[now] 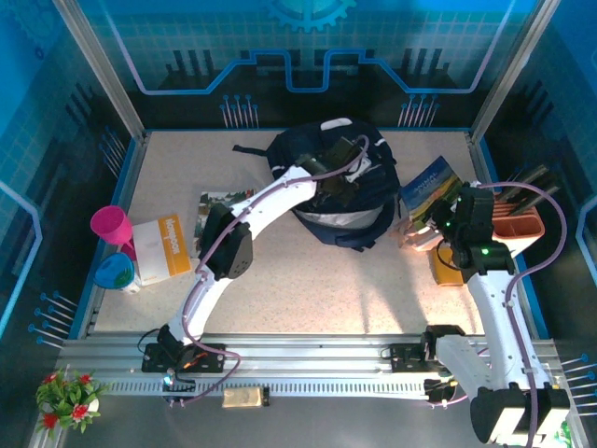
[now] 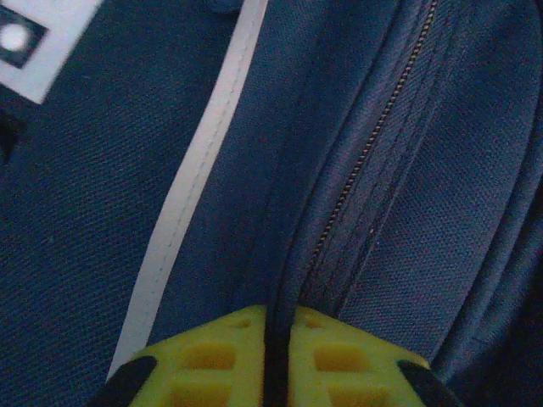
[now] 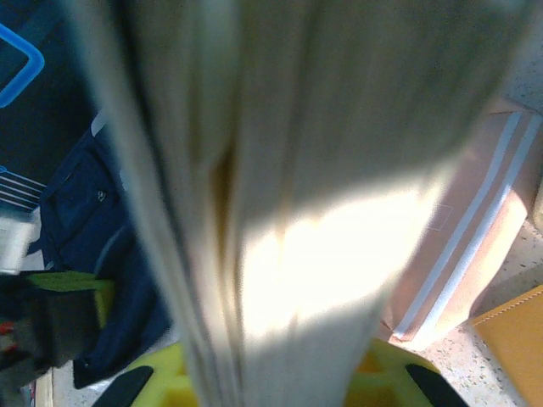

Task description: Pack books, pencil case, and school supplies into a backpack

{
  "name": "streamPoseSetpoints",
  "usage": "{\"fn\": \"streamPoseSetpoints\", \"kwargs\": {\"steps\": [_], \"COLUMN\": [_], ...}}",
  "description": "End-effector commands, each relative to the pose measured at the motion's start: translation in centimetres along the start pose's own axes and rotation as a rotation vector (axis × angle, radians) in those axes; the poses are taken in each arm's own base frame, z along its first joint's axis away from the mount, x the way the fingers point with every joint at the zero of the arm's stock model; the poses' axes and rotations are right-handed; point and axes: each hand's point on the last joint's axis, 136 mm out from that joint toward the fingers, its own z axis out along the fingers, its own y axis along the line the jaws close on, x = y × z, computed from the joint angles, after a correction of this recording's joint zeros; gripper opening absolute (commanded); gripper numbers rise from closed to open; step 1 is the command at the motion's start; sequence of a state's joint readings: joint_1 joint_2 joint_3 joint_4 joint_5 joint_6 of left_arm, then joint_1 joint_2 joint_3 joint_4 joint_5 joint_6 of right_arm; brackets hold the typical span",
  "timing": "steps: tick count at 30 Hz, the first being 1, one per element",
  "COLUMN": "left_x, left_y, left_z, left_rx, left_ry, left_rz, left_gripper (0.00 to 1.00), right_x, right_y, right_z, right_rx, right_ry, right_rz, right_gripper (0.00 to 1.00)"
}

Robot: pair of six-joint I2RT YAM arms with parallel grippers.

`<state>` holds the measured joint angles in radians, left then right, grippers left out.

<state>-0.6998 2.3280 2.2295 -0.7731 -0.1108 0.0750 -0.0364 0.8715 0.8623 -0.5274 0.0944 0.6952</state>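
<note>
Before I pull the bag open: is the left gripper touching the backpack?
Touching. The left wrist view shows the left gripper shut, with a fold of the backpack beside the zipper pinched between its jaws.

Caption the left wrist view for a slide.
Left gripper shut on a fold of the backpack, beside its zipper.

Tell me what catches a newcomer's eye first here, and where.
The large dark navy fabric backpack sits mid-table toward the far edge, with the left gripper pinched shut on a ridge of its fabric beside the zipper. At the right, the right gripper clamps a blue-green landscape-cover paperback just beside the backpack.
</note>
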Motion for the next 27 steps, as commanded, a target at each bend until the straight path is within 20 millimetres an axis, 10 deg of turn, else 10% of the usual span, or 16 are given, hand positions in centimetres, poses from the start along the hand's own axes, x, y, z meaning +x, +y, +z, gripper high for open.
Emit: {"fn": "streamPoseSetpoints", "kwargs": {"steps": [1, 17, 27], "left_x": [-3.2, -9.5, -10.9], "left_y": [1.3, 1.9, 2.4], "left_z": [-4.1, -12.1, -14.7], "left_rx": [0.027, 0.089, 0.083], "left_ry": [-0.105, -0.38, -0.475], "left_rz": [-0.097, -0.176, -0.212], "left_gripper": [0.06, 0.0, 0.0], "right_x": [-2.1, 1.9, 4.0], "right_y": [0.9, 2.5, 6.8], "right_z": [-1.0, 1.6, 2.8], "right_rx": [-0.037, -0.161, -0.319], "right_ry": [-0.072, 0.097, 0.148], "right_rz": [0.022, 0.096, 0.119], "right_gripper": [0.08, 0.07, 0.07]}}
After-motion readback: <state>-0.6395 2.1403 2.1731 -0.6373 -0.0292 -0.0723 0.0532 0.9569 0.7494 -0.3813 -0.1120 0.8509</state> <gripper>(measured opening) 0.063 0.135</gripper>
